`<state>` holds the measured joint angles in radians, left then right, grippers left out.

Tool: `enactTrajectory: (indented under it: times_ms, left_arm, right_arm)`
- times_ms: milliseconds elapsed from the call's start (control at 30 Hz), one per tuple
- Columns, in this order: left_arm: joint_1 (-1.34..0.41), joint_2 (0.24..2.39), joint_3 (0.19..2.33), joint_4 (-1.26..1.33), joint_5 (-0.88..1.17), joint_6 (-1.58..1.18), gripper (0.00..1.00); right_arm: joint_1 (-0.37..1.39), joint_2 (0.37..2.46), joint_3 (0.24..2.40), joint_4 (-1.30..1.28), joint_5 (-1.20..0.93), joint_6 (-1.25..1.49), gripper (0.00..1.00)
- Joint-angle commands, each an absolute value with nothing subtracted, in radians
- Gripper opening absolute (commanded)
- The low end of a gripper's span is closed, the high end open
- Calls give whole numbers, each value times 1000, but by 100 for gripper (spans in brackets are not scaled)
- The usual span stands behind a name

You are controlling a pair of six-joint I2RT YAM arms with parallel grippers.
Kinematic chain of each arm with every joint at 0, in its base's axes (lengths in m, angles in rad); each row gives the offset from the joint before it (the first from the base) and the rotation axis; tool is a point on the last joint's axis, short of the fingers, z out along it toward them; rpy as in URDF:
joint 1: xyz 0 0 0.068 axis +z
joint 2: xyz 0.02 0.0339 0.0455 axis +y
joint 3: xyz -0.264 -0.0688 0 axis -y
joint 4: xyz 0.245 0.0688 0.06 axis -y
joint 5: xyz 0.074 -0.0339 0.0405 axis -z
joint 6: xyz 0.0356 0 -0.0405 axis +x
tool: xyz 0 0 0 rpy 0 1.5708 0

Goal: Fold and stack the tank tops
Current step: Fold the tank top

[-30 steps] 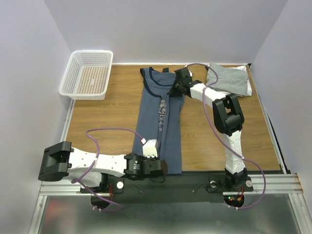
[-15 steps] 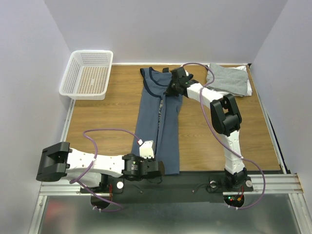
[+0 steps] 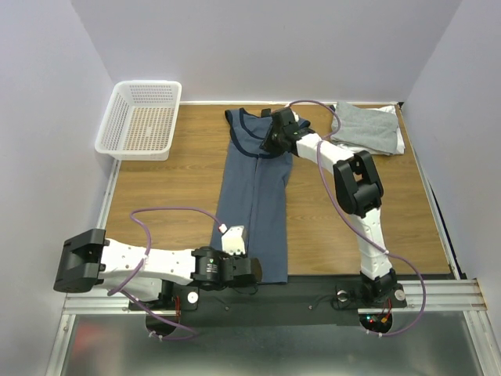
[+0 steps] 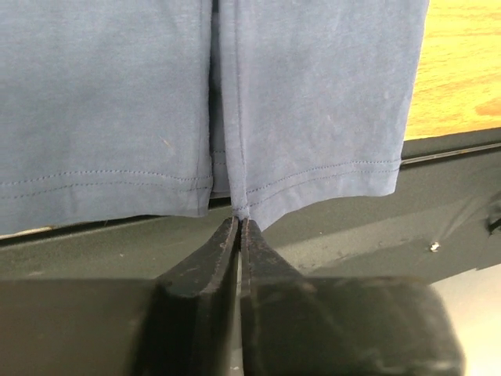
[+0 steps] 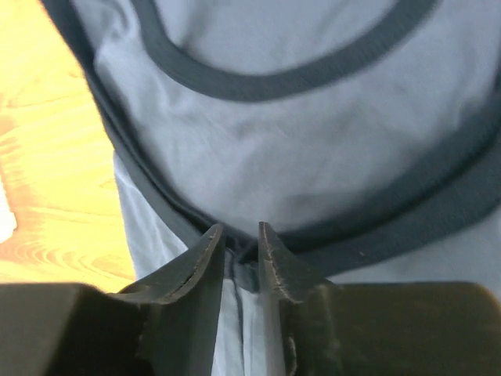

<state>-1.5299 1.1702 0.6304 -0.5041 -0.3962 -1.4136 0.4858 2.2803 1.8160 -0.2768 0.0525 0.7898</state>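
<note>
Long-folded navy blue fabric tank top (image 3: 254,196) on brown wooden table (image 3: 156,196). Left gripper (image 4: 239,223) nearly closed at hem, grip unclear; right gripper (image 5: 241,233) narrowly parted over neckline.

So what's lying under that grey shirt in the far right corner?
A white top peeks out at the right edge of the grey top. The grey one covers the rest, so anything else beneath is hidden.
</note>
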Motion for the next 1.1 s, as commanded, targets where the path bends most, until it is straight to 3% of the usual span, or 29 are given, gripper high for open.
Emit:
enactTrajectory:
  times_ms: [0,33,133,233,300,400,700,1067]
  left_arm:
    - [-1531,1121,640,-583,-425,-1437,27]
    - [-1532,1114,644,-589,-428,-1433,36]
    - [-1531,1089,679,-612,-449,-1417,48]
    - [-1532,1077,765,-702,-514,-1387,50]
    - [-1532,1081,829,-707,-532,-1356,50]
    - [-1531,1129,892,-597,-538,-1226,49]
    - [-1514,1521,1081,-402,-447,-968,55]
    - [-1479,1669,1106,-331,-347,-870,58]
  right_arm:
    - [497,2286,1885,-236,41,756,34]
    - [499,2284,1896,-238,34,741,42]
    - [499,2255,1899,-238,32,707,56]
    - [494,2182,1844,-244,104,634,65]
    - [470,2134,1794,-248,132,621,64]
    - [410,2066,1696,-249,127,621,52]
    - [327,2069,1624,-249,74,540,52]
    - [327,2144,1643,-247,51,517,54]
